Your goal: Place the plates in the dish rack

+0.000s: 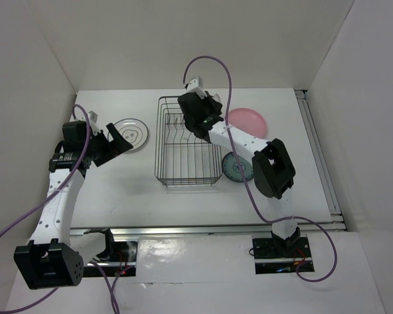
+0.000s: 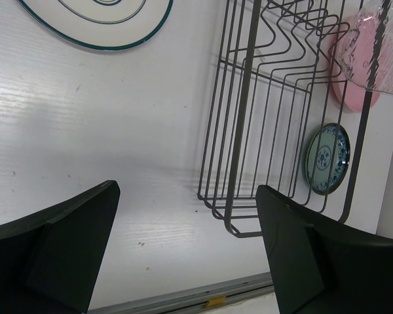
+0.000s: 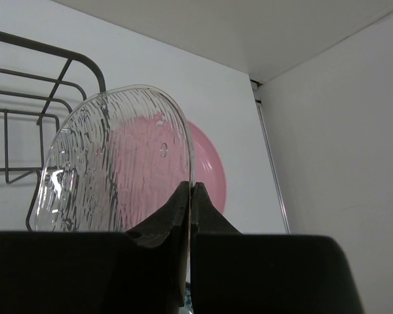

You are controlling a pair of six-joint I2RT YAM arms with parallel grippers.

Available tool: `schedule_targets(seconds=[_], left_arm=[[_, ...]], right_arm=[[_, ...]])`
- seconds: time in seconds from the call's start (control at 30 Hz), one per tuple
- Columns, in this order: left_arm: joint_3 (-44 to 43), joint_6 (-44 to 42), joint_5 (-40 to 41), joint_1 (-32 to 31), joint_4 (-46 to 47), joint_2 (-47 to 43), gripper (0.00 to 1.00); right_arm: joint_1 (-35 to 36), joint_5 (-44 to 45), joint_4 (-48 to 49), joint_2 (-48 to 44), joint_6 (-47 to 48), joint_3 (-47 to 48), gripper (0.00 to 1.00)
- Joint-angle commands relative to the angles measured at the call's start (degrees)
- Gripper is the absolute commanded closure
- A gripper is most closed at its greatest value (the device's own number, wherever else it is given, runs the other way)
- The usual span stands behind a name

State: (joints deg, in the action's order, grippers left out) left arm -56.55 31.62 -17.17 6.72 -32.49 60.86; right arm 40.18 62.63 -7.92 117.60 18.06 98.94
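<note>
We judge the job barely begun: no plate stands among the tines of the dish rack (image 1: 183, 180) yet, and all four are left to load. The first is on its way, since the right gripper (image 3: 190, 190) is clamped on the rim of the clear glass plate (image 3: 118, 163) and holds it on edge above the far end of the rack, not yet seated between the wires. The other three lie flat on the table (image 1: 118, 190): the white plate with dark rings (image 1: 130, 134) to the left of the rack, the pink plate (image 1: 247, 121) at its far right, and the blue-green patterned plate (image 1: 237, 167) just beside its right wall. The left gripper (image 2: 188, 190) hangs near the white plate, fingers spread wide and holding nothing. Our count is four plates, one rack, two grippers
</note>
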Motion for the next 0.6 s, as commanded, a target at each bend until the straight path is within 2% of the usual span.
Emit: schedule_targets(seconds=[0.0,0.57], left_arm=[[0.3,-1.0,-1.3,0.4,1.6,-0.7,0.01],[0.3,-1.0,-1.3,0.4,1.6,-0.7,0.01]], right_arm=[[0.5,2.2,3.9,-0.7,3.2,-1.3,1.0],[-0.5,3.3,5.2,-2.5,5.8,1.2,1.0]])
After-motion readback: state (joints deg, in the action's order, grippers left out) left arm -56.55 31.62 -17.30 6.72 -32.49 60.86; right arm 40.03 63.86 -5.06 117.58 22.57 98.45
